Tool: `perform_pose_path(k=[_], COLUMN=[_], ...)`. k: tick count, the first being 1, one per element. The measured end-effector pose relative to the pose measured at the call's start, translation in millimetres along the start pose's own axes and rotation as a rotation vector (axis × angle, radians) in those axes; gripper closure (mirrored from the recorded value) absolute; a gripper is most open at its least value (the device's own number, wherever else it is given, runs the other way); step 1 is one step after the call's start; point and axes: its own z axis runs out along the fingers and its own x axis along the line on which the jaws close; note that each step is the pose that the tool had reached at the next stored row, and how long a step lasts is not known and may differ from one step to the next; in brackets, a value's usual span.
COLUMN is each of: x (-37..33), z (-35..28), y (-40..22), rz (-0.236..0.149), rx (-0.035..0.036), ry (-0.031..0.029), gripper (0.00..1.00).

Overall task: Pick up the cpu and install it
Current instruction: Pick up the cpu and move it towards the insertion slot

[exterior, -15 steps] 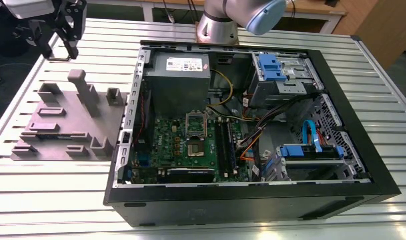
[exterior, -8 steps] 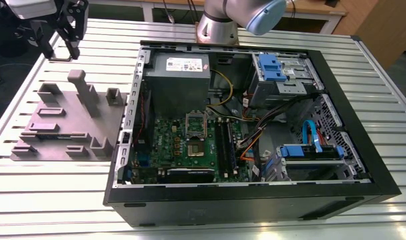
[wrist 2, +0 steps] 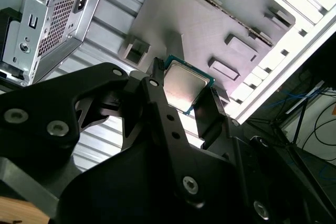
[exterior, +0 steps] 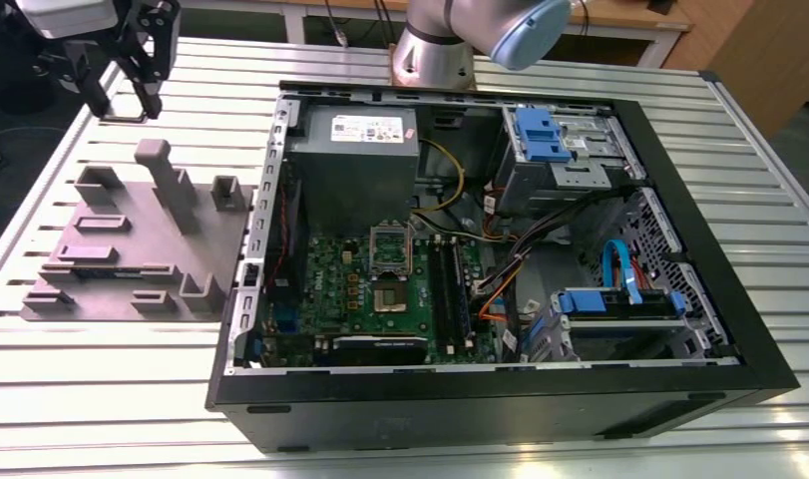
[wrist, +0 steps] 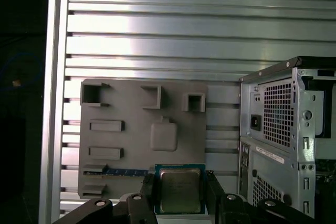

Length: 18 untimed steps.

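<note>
In both wrist views the gripper [wrist: 179, 182] is pinched narrowly onto opposite edges of the cpu [wrist: 180, 191], holding it clear of the grey parts holder [wrist: 136, 140]. The exterior view shows the gripper [exterior: 125, 105] raised over the slatted table [exterior: 98, 399]. The open computer case [exterior: 670, 200] and its motherboard socket [exterior: 388, 249] sit well apart, to that view's right.

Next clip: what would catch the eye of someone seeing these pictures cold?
The open computer case dominates the exterior view, lying on the slatted metal table with its green motherboard exposed. At that view's upper left the gripper hangs over the table beyond the grey fixture tray. In both wrist views the cpu is clamped in that gripper.
</note>
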Motion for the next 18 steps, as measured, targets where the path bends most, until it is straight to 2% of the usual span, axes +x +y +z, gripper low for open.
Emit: perform_pose_path(k=[18], x=[-6.7], z=[0.0], y=[-0.1], rz=[0.0], rx=[-0.0001], ry=[-0.0001], gripper=[0.53])
